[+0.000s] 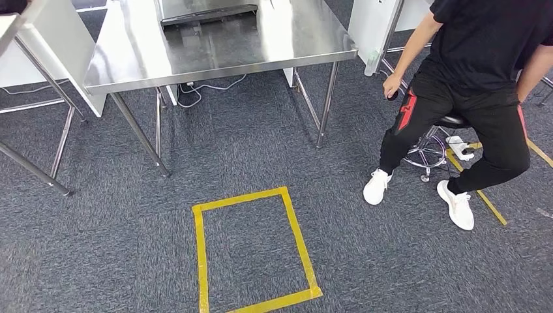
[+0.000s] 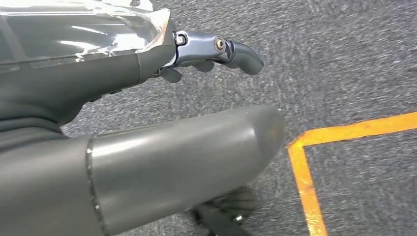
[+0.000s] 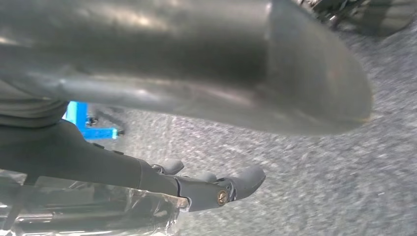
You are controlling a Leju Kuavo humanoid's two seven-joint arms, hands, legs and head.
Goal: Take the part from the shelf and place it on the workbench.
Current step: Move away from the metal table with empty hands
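Facing the steel table [image 1: 215,55] across carpet, we saw both arms hanging: left robot hand [image 2: 216,51] and right robot hand [image 3: 216,189] were each open and empty. Pickup and placement remained.

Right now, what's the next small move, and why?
Probably step forward into the yellow tape square. The steel workbench stands beyond it, likely out of reach, and the plastic-wrapped left hand and right hand hold no part.
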